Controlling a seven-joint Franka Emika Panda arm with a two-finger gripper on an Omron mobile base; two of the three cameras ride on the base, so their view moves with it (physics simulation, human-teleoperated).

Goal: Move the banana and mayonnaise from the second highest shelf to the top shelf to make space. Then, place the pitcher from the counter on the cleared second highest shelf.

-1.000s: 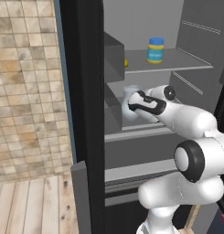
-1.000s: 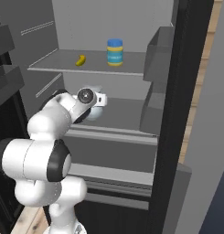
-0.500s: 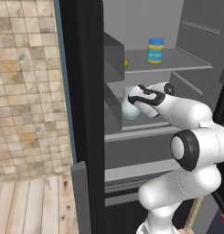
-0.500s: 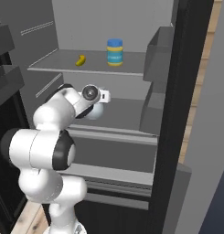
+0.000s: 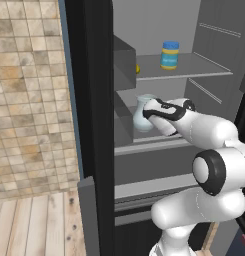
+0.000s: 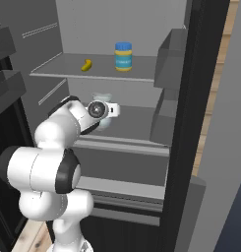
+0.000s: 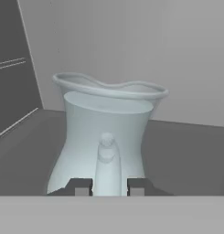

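Pitcher (image 7: pixel 104 137) stands upright on the second shelf (image 6: pixel 136 120), toward its left side as seen from the right base view, base resting flat. Handle faces the camera in the hand view. Banana (image 6: pixel 86 64) and mayonnaise (image 6: pixel 123 55) sit apart on the top shelf (image 6: pixel 68 74) above, so the clearing steps look done and the pitcher placement is the step in hand, at or near release.

Gripper (image 7: pixel 105 186): fingertips (image 7: pixel 79 186) stand a narrow gap apart, one on each side of the pitcher handle. Gap looks barely wider than the handle; whether the pads press it or have just let go, I cannot tell. Nothing else touched.

Judgement: the task is almost complete. Next move calls for the fingers to part enough to clear the handle, then a straight pull back out of the fridge, level, without hooking the handle or tipping the pitcher. The arm (image 5: pixel 204 130) reaches in under the top shelf, so there is little room to lift.
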